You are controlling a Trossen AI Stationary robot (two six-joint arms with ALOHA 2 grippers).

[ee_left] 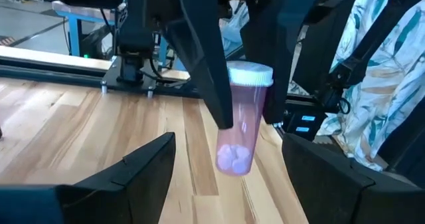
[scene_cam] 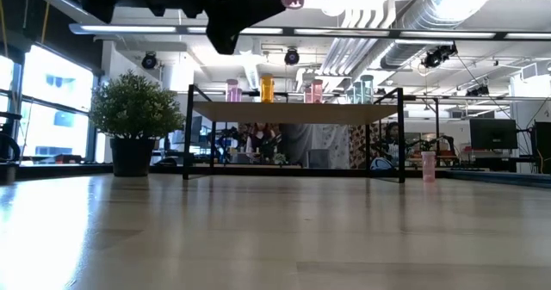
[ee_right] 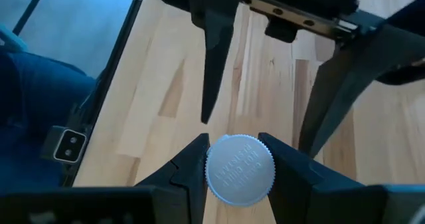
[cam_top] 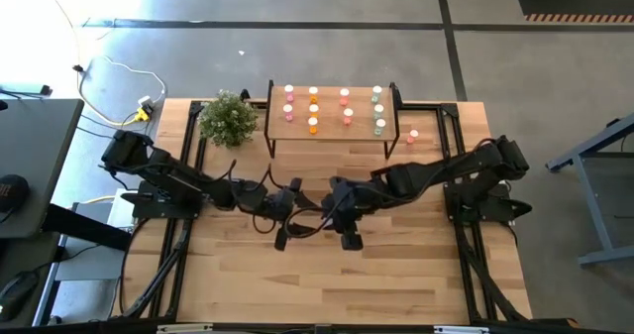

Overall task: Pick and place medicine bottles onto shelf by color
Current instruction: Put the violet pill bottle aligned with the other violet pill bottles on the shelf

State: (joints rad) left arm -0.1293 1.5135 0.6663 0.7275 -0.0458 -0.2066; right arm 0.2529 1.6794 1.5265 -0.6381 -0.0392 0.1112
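Note:
A pink medicine bottle (ee_left: 240, 127) with a white cap hangs above the middle of the table, with my right gripper (ee_right: 239, 159) shut on it. My left gripper (ee_left: 227, 144) faces it, open, one finger to either side of its lower end, touching nothing. In the high view the two grippers meet at the table's middle, left (cam_top: 297, 217) and right (cam_top: 333, 205). The shelf (cam_top: 332, 136) stands at the far edge on thin black legs and carries several pink, orange and pale green bottles (cam_top: 313, 111). One more pink bottle (cam_top: 412, 136) stands upright on the table by the shelf's right end. My right gripper pinches the bottle's white cap (ee_right: 239, 191) and upper sides between its two fingers (ee_left: 209, 71). The fingers come slanting down from above. The bottle hangs below them, nearly upright with its cap up, clear of the table.
A potted green plant (cam_top: 228, 118) stands at the shelf's left end. Black frame rails (cam_top: 183, 225) run along the table's left and right sides. Bare wood lies between the grippers and the table's near edge.

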